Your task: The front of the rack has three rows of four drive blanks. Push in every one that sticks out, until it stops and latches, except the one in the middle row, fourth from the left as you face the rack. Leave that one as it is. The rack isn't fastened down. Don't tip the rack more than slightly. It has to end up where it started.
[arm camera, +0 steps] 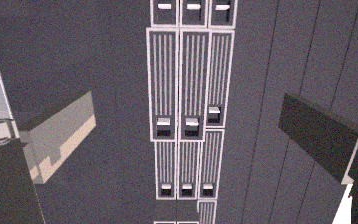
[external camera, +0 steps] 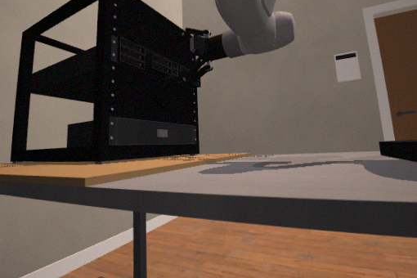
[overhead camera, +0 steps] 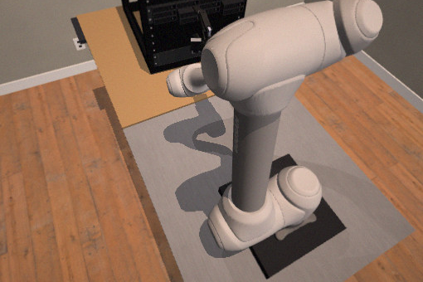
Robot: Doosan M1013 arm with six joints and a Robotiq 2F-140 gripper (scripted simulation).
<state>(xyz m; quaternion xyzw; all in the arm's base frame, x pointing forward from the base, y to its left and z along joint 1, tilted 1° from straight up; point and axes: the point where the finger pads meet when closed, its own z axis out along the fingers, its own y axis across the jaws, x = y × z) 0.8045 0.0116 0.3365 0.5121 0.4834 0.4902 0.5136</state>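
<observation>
The black rack point(overhead camera: 187, 2) stands on a tan board point(overhead camera: 120, 68), and it also shows in the exterior view point(external camera: 110, 71). Its drive blanks point(overhead camera: 195, 10) form a band across the upper front point(external camera: 149, 60). My gripper point(external camera: 199, 56) is open and empty, close in front of the right part of that band. In the wrist view the blanks run as three long columns between my fingers. Two blanks point(arm camera: 178, 85) look larger and nearer than the one beside them point(arm camera: 220, 80). I cannot tell whether my fingertips touch the rack.
A grey panel point(external camera: 151, 132) sits low in the rack front. The board lies on a table with a grey mat. The arm's base point(overhead camera: 265, 213) stands on a black plate. Walls are close behind and to the right of the rack.
</observation>
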